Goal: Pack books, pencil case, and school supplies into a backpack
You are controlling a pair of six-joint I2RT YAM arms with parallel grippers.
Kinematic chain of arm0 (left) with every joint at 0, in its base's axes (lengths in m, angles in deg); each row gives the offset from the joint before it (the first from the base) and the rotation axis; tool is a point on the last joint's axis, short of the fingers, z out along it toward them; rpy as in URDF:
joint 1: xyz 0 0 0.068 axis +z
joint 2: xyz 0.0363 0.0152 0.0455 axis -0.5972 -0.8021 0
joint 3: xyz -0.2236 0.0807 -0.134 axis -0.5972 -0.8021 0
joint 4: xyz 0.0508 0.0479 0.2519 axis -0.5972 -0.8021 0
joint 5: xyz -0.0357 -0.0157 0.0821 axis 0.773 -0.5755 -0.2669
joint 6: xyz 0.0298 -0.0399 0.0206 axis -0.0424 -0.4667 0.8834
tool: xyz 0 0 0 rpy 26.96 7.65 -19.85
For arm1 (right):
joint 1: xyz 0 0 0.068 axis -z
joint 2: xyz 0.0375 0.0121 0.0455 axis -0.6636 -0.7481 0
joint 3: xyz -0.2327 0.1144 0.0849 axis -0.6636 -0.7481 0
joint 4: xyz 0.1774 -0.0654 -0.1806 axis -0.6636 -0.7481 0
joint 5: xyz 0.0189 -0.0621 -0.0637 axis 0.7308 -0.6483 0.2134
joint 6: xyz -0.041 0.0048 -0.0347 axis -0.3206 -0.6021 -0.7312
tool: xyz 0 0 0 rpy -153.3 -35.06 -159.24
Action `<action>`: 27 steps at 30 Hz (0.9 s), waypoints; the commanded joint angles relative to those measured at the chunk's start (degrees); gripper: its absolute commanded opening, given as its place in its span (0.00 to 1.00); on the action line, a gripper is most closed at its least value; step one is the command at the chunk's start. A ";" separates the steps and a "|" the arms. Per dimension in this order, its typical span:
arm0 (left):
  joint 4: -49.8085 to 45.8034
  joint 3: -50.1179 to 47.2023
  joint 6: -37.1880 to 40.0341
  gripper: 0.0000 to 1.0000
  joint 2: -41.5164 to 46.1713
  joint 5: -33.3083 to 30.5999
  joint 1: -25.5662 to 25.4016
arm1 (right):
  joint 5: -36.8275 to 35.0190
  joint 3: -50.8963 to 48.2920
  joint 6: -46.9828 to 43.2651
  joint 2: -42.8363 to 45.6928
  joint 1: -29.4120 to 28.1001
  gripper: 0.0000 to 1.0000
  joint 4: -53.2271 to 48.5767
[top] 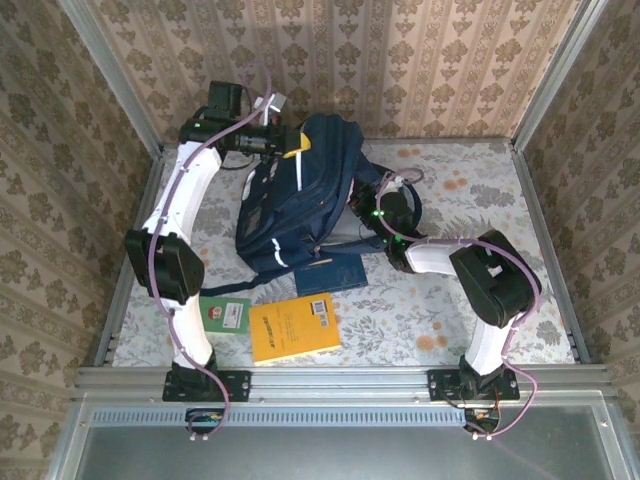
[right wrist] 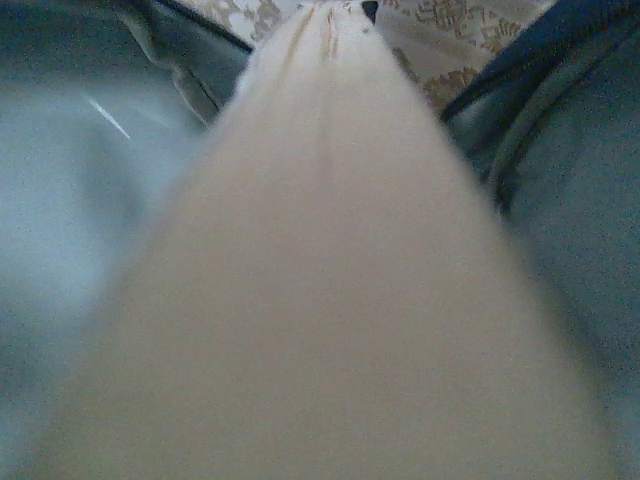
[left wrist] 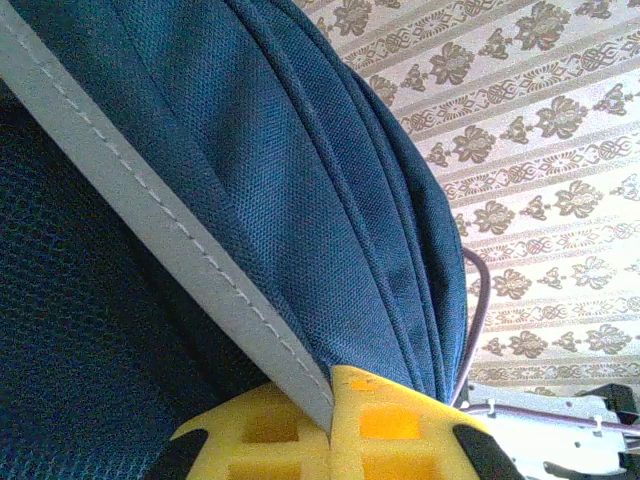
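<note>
I've got the backpack (top: 300,195) slumped just off the centre of the table (top: 450,300), toward 11 o'clock. The left gripper (top: 288,143) is at the pack's 12 o'clock top. On the left wrist view its yellow fingers (left wrist: 385,430) are pinched tight on the grey-trimmed edge (left wrist: 150,230) of the navy fabric. The right gripper (top: 372,205) is pressed in at the pack's 3 o'clock side. The right wrist view is blurred: a cream strip (right wrist: 330,250) runs away from the lens between dark walls, and I can't tell the jaw gap or whether anything is held. The orange-yellow book (top: 293,328) lies flat at the pack's 6 o'clock, apart from it. The navy book (top: 335,270) is at 5 o'clock, touching the pack's bottom edge. The green-and-white book (top: 225,312) is at 7 o'clock, just beside the orange-yellow one.
</note>
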 commanded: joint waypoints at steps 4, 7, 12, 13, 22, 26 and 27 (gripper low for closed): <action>9.76 2.94 -1.30 0.00 1.78 7.40 0.62 | -4.38 2.13 -4.63 3.38 -2.52 0.00 1.28; 11.13 3.84 -2.61 0.00 0.66 7.84 0.06 | -4.30 5.31 -5.43 1.16 -4.35 0.00 -1.40; 13.74 4.95 -4.46 0.00 -0.29 8.55 -0.84 | -4.56 13.31 -7.40 -6.00 -8.25 0.00 -7.56; 14.17 5.01 -4.82 0.00 -0.29 8.64 -0.86 | -4.57 15.05 -8.28 -7.19 -9.00 0.01 -9.13; 17.49 4.95 -7.42 0.00 -0.57 8.40 1.14 | 1.87 25.81 -10.84 -16.96 -11.88 0.59 -17.45; 17.46 4.30 -7.48 0.00 -0.63 8.38 3.31 | 6.78 25.73 -18.75 -12.98 -10.79 0.81 -20.08; 17.38 4.27 -7.55 0.00 -0.64 8.25 4.06 | 7.41 25.24 -20.66 -11.46 -10.46 0.84 -20.93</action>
